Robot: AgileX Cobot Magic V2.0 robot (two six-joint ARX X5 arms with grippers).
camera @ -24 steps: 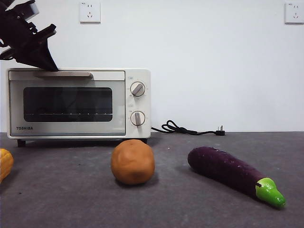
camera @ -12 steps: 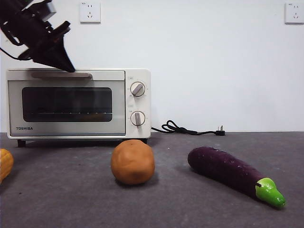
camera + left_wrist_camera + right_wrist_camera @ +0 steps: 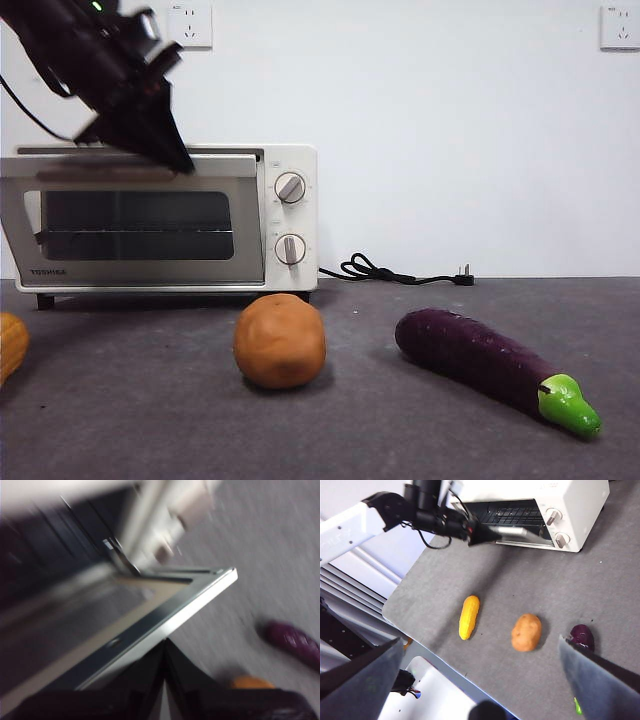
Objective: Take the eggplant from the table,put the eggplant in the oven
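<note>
Left end effector point(image 3: 165, 150) is being pressed against the top edge of the oven point(image 3: 290, 215) door point(image 3: 140, 225), its two black jaws drawn together to a narrow point in the left wrist view, with nothing seen held between them. That door is tilted partway open — its upper edge is leaning out from the cream body, and the wire rack point(image 3: 512, 514) inside is being exposed. Opening is judged to be under way but not finished; picking and placing are both still to be done.

The eggplant point(image 3: 495, 368) is lying untouched on the surface point(image 3: 400, 440), well apart from the left end effector and off to the knob side of the oven, its green cap pointing away from the oven. Right end effector point(image 3: 480, 680) is being held high above the surface with its jaws spread wide and empty — the eggplant is lying nearly beneath it.

Between the oven and the eggplant a brown ball point(image 3: 280, 340) is resting just in front of the oven's knob end; it is judged a possible obstruction for the door swing or the carry. A yellow vegetable point(image 3: 469, 616) is lying farther out, and a black power cord point(image 3: 395, 272) is trailing behind.
</note>
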